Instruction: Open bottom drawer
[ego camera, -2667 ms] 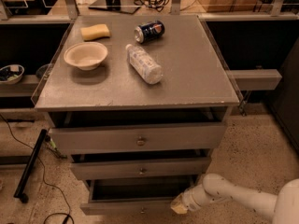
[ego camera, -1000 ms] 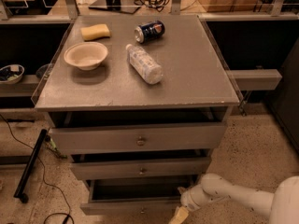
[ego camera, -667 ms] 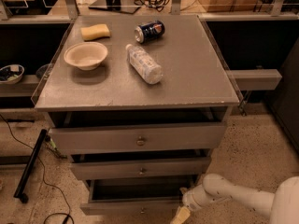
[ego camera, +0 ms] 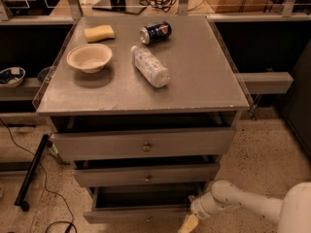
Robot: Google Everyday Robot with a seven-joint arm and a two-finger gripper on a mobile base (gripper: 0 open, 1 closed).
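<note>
The grey cabinet has three stacked drawers under its top. The bottom drawer (ego camera: 136,213) is the narrowest and lowest one. It stands pulled out a little, and a dark gap of its inside shows above its front. My gripper (ego camera: 188,223) is at the end of the white arm (ego camera: 228,200). It is low, at the right end of the bottom drawer's front, near the floor. The middle drawer (ego camera: 146,174) and the top drawer (ego camera: 143,143) also stand slightly out, each with a small round knob.
On the cabinet top (ego camera: 204,76) lie a beige bowl (ego camera: 89,57), a yellow sponge (ego camera: 99,33), a plastic bottle (ego camera: 151,66) and a blue can (ego camera: 155,32). A black bar and cables (ego camera: 31,171) lie on the floor at left. A grey shelf (ego camera: 265,81) sticks out at right.
My gripper has opened at the right end of the bottom drawer's front. The drawers and the things on top have not visibly moved.
</note>
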